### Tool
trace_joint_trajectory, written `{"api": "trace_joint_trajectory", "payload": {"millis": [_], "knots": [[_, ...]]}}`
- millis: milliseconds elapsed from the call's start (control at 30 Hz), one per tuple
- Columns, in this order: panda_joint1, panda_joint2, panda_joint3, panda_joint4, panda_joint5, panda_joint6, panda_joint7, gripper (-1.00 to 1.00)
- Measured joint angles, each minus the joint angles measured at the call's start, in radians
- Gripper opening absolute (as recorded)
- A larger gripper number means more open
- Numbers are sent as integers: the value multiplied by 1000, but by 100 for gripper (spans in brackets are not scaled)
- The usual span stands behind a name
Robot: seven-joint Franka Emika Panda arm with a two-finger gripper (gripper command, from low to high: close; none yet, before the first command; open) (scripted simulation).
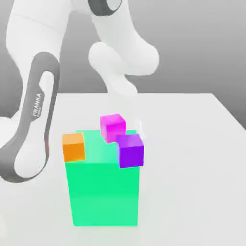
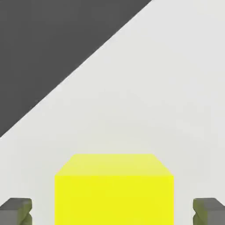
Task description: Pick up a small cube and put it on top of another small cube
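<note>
In the hand view a yellow cube [image 2: 114, 189] sits on the white table [image 2: 167, 88] between the two fingers of my gripper [image 2: 112, 211]. The gripper is open, and each grey fingertip [image 2: 16, 210] stands apart from the cube's side with a gap. In the exterior view three small cubes cluster at the top of a large green block [image 1: 103, 192]: an orange cube [image 1: 73, 146] at the exterior view's left, a magenta cube [image 1: 113, 127] in the middle, and a purple cube [image 1: 130, 150] at the right. Whether they rest on the block, I cannot tell.
The white and grey Franka arm [image 1: 36, 120] arches over the table from the exterior view's left. The table's far edge [image 1: 182, 94] runs behind the cubes. White tabletop stretches to the exterior view's right of the green block.
</note>
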Motion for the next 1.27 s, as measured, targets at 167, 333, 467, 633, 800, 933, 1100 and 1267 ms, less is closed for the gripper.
{"api": "trace_joint_trajectory", "payload": {"millis": [167, 333, 467, 633, 800, 933, 1100, 1267], "knots": [[5, -19, -8, -5, -7, -15, 5, -100], [64, -188, -30, -52, -65, -134, 34, -100], [131, -335, 6, -102, -106, -225, 38, -100], [219, -518, 64, -165, -158, -338, 43, -100], [307, -700, 113, -227, -207, -452, 46, -100], [347, -845, 167, -277, -241, -545, 46, -100], [382, -949, 227, -358, -264, -565, 39, -100], [382, -913, 232, -424, -265, -463, 38, 100]]}}
